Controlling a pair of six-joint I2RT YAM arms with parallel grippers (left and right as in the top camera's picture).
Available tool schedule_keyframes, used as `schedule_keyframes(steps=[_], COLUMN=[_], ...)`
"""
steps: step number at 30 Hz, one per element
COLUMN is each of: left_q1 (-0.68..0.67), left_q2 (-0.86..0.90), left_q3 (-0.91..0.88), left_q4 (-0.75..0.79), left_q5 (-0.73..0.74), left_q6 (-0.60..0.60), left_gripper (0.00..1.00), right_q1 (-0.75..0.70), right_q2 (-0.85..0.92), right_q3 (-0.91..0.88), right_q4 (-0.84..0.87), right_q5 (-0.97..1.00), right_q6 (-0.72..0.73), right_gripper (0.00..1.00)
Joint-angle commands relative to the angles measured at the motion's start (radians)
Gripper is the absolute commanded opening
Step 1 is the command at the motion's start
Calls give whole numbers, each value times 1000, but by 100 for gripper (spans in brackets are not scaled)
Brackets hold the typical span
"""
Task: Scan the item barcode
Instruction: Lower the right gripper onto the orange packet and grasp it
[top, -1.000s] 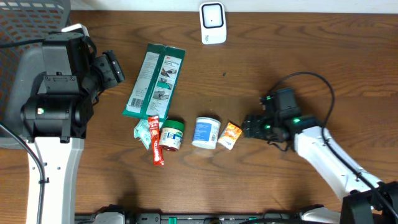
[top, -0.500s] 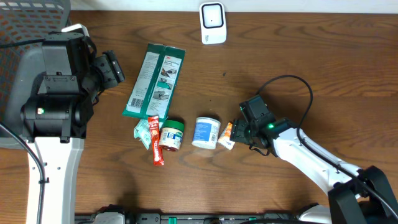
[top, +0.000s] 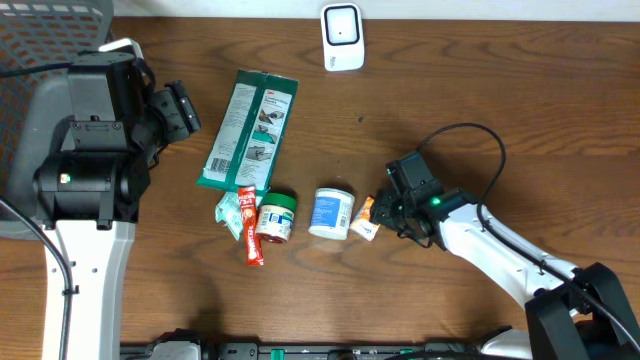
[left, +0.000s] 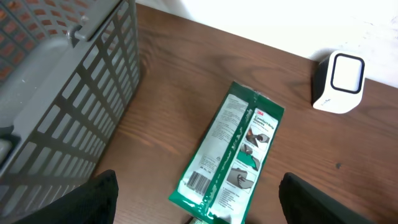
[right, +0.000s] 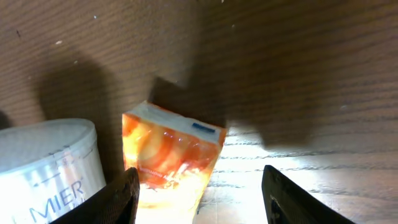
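A small orange packet (top: 368, 217) lies on the wooden table, just right of a white tub (top: 331, 212). My right gripper (top: 383, 213) is low over it. In the right wrist view the orange packet (right: 171, 152) sits between the two fingers, close against the left finger (right: 121, 199), with a bare gap to the right finger; the right gripper (right: 199, 205) is open. A white scanner (top: 342, 37) stands at the table's far edge. My left gripper (top: 186, 108) hangs open at the left, above a long green packet (left: 230, 155).
The green packet (top: 250, 130) shows a barcode (left: 199, 180) at its near end. A green-lidded jar (top: 276, 218), a red stick pack (top: 250, 228) and a small green sachet (top: 229, 211) lie left of the tub. A grey basket (left: 62, 81) stands at the far left.
My right arm has slid left to the orange packet, and its fingers have narrowed around it. The left arm and the other items have not moved.
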Motion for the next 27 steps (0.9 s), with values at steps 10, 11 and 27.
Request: schedule_keyframes(steps=[10,11,27], left_q1=[4,4,4], left_q2=[-6,-6,-6], left_q3=[16,16,16], left_q4=[1,1,1], left_q5=[-9,-8,-8], left_q6=[13,13,13], left_gripper=[80,80,81], right_q1=[-166,-166,-166], right_q2=[4,4,4], right_q3=[-4,-4,-4], right_q4=[-1,-1,-2], right_q5=[-163,-162,-192], right_q6=[-244,-245,-281], right_gripper=[66,66,69])
